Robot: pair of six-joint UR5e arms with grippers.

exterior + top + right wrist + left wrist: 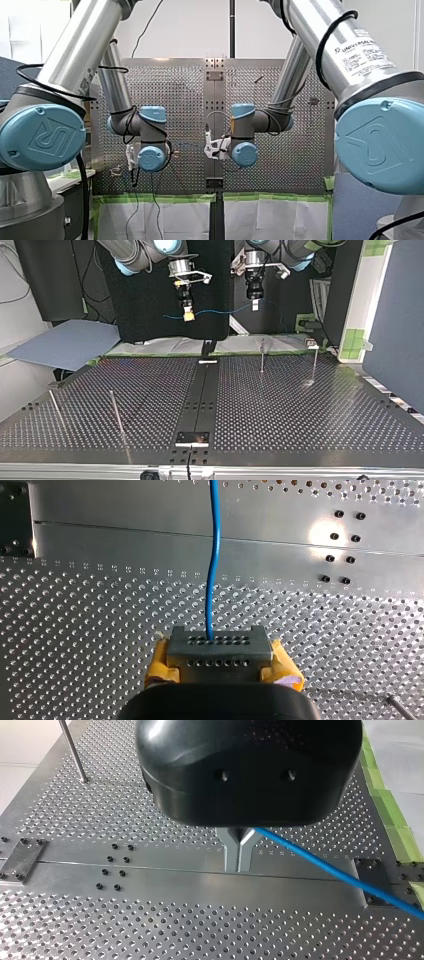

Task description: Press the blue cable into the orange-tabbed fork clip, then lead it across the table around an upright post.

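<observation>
While left gripper [239,862] and right gripper [220,647] clamp blue cable [214,570], perforated table [300,415] carries upright posts [116,412]; green tape [270,197] edges it.

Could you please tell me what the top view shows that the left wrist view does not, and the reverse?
Only the top view shows my right pincer with its yellow pads, the blue cable strung in the air between both pincers, and a blue sheet beside the table. Only the left wrist view shows, close up, the metal fingers of my left pincer shut on the cable. Both show my left pincer, the cable, the perforated table and an upright post.
</observation>
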